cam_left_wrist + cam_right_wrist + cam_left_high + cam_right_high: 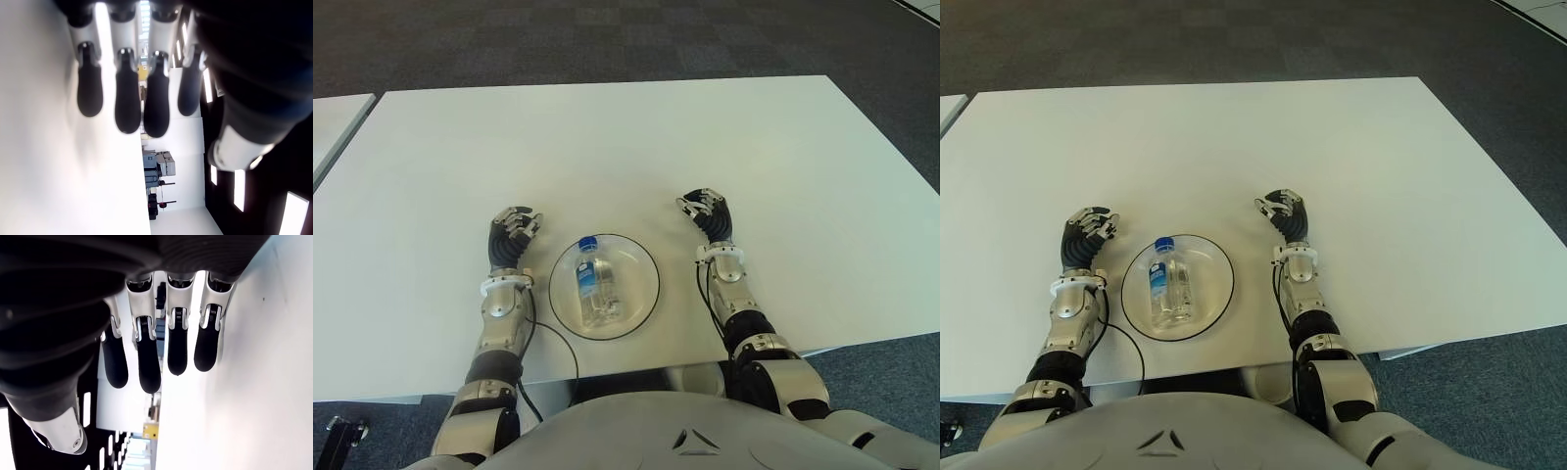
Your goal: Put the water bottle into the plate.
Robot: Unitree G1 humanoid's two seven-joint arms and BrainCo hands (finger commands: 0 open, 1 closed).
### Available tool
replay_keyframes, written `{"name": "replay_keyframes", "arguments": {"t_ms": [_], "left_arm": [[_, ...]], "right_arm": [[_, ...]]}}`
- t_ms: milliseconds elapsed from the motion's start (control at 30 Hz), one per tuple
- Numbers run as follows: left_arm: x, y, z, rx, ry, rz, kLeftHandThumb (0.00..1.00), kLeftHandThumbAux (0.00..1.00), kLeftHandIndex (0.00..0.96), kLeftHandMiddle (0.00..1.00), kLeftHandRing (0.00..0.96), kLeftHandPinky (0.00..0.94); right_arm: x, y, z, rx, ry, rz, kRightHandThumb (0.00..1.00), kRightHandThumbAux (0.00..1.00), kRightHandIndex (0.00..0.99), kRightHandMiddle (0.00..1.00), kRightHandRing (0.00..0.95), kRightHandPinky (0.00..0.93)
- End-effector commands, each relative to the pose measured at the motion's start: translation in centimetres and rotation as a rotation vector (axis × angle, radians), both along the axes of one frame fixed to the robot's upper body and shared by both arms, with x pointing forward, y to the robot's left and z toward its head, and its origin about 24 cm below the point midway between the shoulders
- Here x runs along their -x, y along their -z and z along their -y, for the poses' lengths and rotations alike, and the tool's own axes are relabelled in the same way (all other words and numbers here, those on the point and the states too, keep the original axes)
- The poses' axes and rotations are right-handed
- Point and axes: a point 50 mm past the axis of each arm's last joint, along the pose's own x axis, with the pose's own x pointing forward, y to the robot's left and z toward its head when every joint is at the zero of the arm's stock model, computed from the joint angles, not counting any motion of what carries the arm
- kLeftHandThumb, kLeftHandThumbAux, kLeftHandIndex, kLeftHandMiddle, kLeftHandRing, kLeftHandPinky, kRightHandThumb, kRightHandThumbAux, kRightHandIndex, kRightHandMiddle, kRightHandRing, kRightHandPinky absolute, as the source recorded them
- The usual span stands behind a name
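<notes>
Both your hands are empty; the bottle lies in the plate.
Your left hand (514, 236) and right hand (708, 214) flank the glass plate (641, 262) on the white bench (607, 147), fingers loosely apart, gripping nothing. Between them the water bottle (594, 286) lies on its side inside the plate, blue cap pointing away from you.

A glass plate (641, 299) holding a water bottle (594, 284) lying on its side is the only obstacle on the white tabletop (607, 147), flanked by the left hand (512, 235) and right hand (707, 215); beyond the plate the surface lies bare.
</notes>
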Motion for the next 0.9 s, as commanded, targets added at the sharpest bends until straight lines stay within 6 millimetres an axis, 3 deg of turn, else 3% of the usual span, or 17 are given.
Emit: {"name": "replay_keyframes", "arguments": {"t_ms": [33,367,900], "left_arm": [[0.28,0.63,0.06,0.003,0.002,-0.046,0.704,0.714,0.433,0.592,0.568,0.549],[0.17,0.70,0.03,-0.014,0.008,-0.055,0.705,0.714,0.433,0.600,0.585,0.573],[0.30,0.83,-0.20,-0.009,0.008,-0.074,0.704,0.716,0.432,0.572,0.558,0.536]], "right_arm": [[0.85,1.54,0.16,-0.021,0.010,-0.094,0.704,0.732,0.428,0.539,0.549,0.524],[0.69,1.48,0.20,-0.019,0.016,-0.100,0.705,0.732,0.428,0.545,0.552,0.541],[0.78,1.29,-0.01,-0.021,0.049,-0.080,0.706,0.733,0.427,0.524,0.530,0.527]]}}
